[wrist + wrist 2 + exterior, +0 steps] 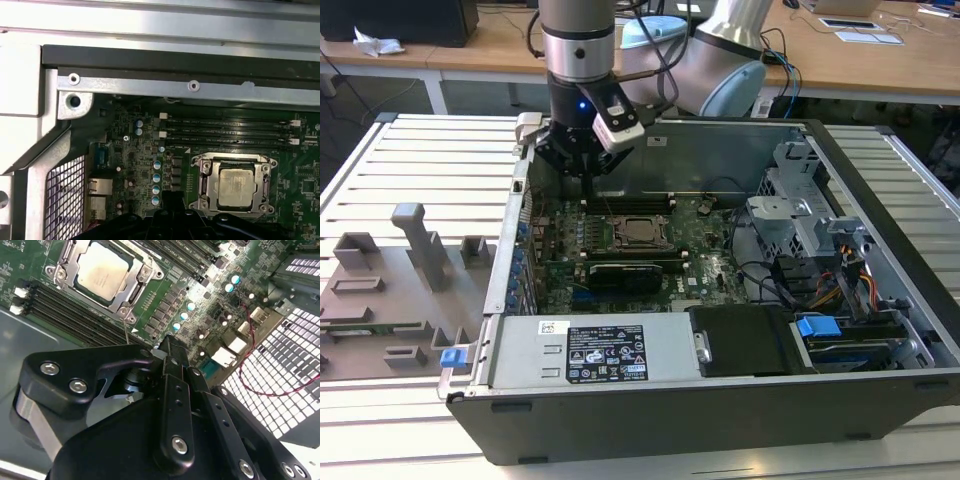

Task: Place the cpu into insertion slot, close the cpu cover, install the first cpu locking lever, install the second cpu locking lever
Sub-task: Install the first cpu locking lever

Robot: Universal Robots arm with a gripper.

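Observation:
The cpu [102, 271] [235, 194], a silvery-grey square chip, lies flat in the insertion slot [640, 233] on the green board inside the open computer case. The cpu cover [134, 289] [204, 184], a silvery frame with a square window, lies down around the chip. A thin wire lever [125, 330] sticks out from the cover's corner toward my gripper. My black gripper [584, 176] [167, 346] [173, 198] hangs above the board, beside the socket and toward the case's back wall. Its fingers are shut with nothing between them.
Long black memory slots [75, 310] [225, 132] run between socket and the case wall [150, 60]. A rear vent grille [280, 370] and a red wire [250, 365] lie close by. A black card [625, 272], power supply [590, 350], drive cage [800, 215] and grey fixture tray [400, 280] surround the area.

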